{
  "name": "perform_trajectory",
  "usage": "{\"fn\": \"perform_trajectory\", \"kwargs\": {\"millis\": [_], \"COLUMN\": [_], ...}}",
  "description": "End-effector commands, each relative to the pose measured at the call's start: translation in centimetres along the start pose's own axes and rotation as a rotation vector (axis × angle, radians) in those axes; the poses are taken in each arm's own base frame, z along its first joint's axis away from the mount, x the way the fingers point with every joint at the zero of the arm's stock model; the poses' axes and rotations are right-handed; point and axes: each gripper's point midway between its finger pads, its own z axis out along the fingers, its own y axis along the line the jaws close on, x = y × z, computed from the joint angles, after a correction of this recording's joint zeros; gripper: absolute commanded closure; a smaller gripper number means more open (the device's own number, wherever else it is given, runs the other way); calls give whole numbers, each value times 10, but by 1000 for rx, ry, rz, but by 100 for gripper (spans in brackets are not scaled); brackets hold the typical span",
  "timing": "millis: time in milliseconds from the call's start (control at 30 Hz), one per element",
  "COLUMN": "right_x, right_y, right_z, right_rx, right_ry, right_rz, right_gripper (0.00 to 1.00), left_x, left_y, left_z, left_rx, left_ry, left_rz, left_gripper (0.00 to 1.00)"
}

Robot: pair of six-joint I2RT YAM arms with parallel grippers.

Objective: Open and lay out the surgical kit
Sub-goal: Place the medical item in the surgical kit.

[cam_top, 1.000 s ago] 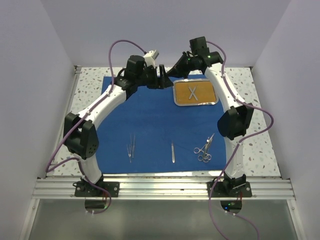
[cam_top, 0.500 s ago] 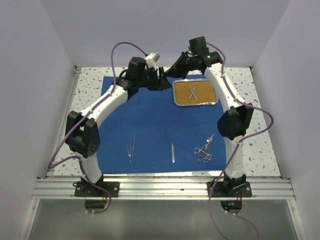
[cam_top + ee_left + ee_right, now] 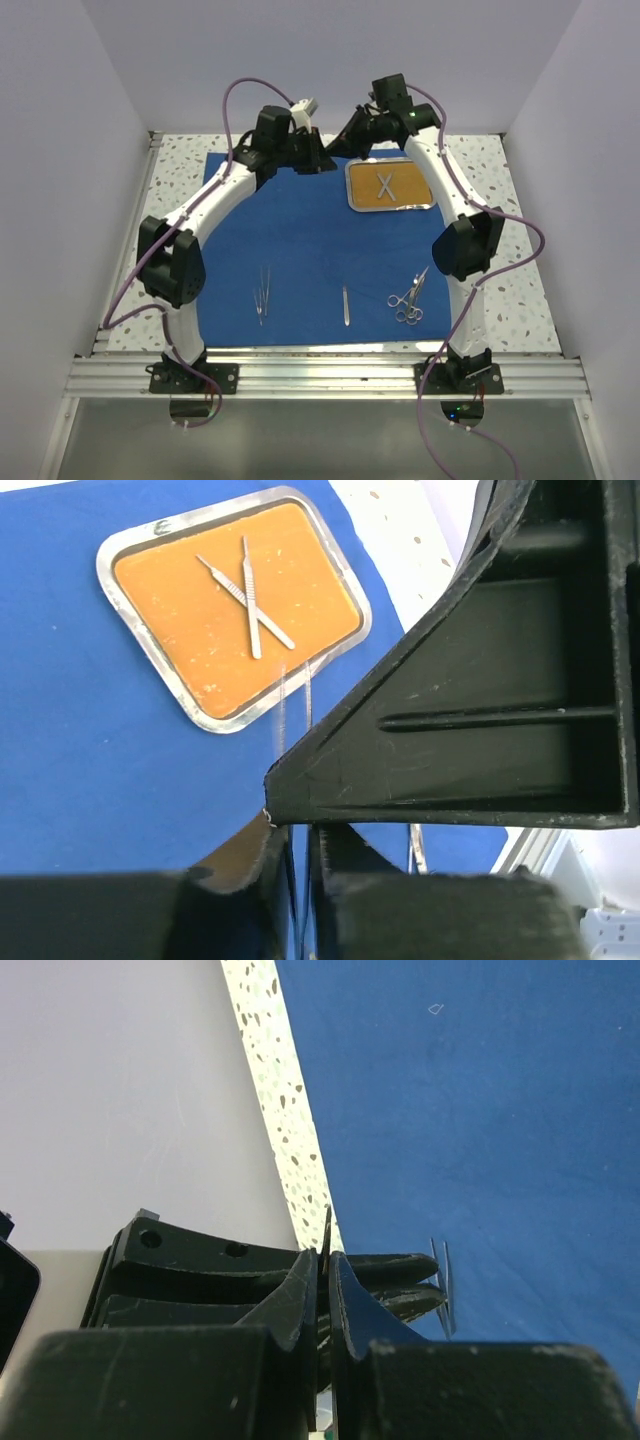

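left end effector (image 3: 325,158) was way wider a second ago, now it's pinched narrow on the tweezers (image 3: 283,700). right end effector (image 3: 338,145) just beside it stays clamped shut.

You've got a matt, smooth blue cloth wrap (image 3: 300,240). Tray (image 3: 218,723): polished steel rim, dull orange-brown inside. Crossed handles (image 3: 250,600) and tweezers (image 3: 440,1280): bright bare metal. Tabletop (image 3: 175,160): speckled, stone-like, matt. Arm shells (image 3: 215,205): glossy white plastic.

Blue cloth (image 3: 310,235) lies flat; steel tray (image 3: 349,190), far right, holds two crossed tools (image 3: 385,185); tweezers (image 3: 263,292), slim tool (image 3: 346,303), scissors (image 3: 408,298) along near edge; lifted tweezers (image 3: 283,705) above cloth.
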Motion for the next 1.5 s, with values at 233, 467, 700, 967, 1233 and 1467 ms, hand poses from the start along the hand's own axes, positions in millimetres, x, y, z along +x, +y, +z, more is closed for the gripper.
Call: {"fn": "perform_trajectory", "kwargs": {"millis": [233,467,700,967,1233,1467], "right_x": [22,13,-26,-61,-61,-63], "right_y": [24,28,13,-26,-47,-48], "right_z": [-19,-11,-10,-10,2,2], "right_rx": [-61,-94,-71,-6,39,42], "right_ry": [54,43,-40,-87,-61,-64], "right_rz": [-69,-77,-72,-51,-62,-75], "right_gripper": [100,20,1,1,1,1], "left_x": [-35,-11,62,182,262,269], "left_y": [-20,-13,26,80,102,114], "left_z": [-12,-26,-68,-153,-198,-199], "left_rx": [50,9,-170,-466,-586,-646], "left_ry": [-89,-48,77,284,320,312], "left_rz": [36,43,26,-62,-206,-206], "left_gripper": [100,100,100,100,100,90]}}
